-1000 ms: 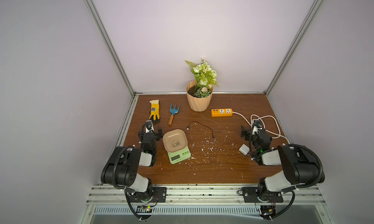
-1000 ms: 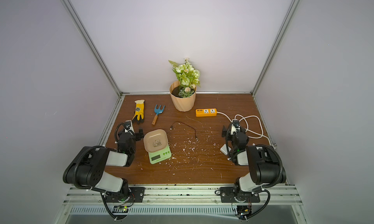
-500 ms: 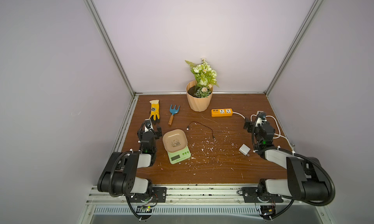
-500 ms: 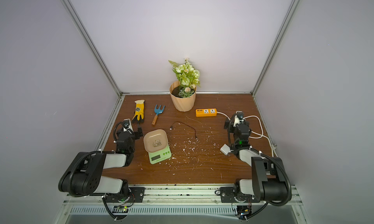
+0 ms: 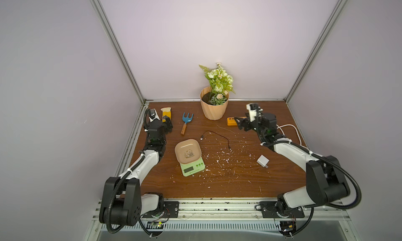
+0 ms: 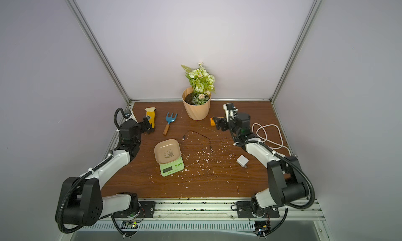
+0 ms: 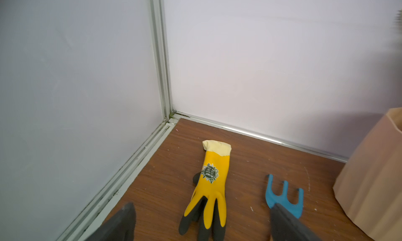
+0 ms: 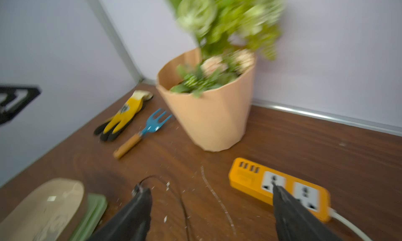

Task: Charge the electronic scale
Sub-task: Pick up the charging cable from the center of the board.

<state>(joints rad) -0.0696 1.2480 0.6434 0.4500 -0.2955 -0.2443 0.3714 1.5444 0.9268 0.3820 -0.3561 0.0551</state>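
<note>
The electronic scale (image 5: pixel 192 167) is light green with a tan panda tray (image 5: pixel 188 151), and it stands at the middle left of the brown table in both top views (image 6: pixel 171 168). A thin black cable (image 5: pixel 217 137) lies loose to the right of it. The white charger cube (image 5: pixel 262 161) rests at the right. My right gripper (image 5: pixel 241 124) hovers open and empty by the orange power strip (image 5: pixel 231 120); its wrist view shows the strip (image 8: pixel 250 176), the cable (image 8: pixel 181 199) and the scale (image 8: pixel 95 209). My left gripper (image 5: pixel 167 125) is open over the glove (image 7: pixel 208 192), far left.
A tan flower pot (image 5: pixel 214 108) stands at the back centre. A blue hand fork (image 5: pixel 186 120) lies beside the yellow glove (image 5: pixel 166 115). The strip's white cord (image 5: pixel 289 131) coils at the right. White crumbs (image 5: pixel 219 158) litter the middle. Walls close in on three sides.
Both arms have stretched from folded poses toward the back. The left gripper moved up to the glove. The right gripper swung back and left to the power strip.
</note>
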